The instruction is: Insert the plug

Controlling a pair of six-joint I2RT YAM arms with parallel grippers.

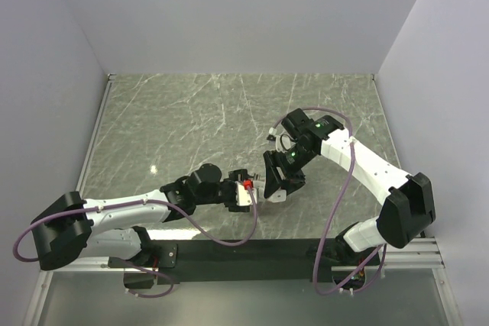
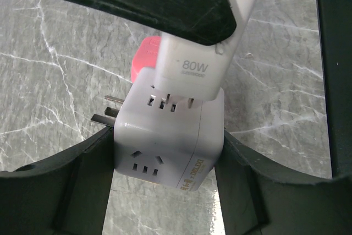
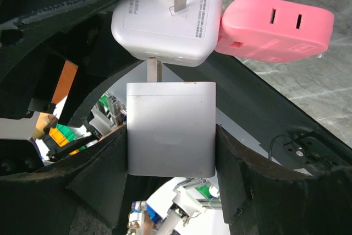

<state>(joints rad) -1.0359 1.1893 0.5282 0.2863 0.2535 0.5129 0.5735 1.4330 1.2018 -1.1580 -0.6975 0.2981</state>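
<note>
L arm (image 1: 122, 208) lies low along the table's (image 1: 191, 112) near edge, wrist pointing right. R arm (image 1: 367, 162) folds back in from the right, so the grippers meet near the front middle. L gripper (image 2: 168, 163) is clamped on a white socket cube (image 2: 165, 141) w/ pink part (image 2: 144, 59). R gripper (image 3: 171, 152) is closed on the white 80W plug (image 2: 187, 70), its prongs just outside the cube's slots w/ metal showing in the gap.
</note>
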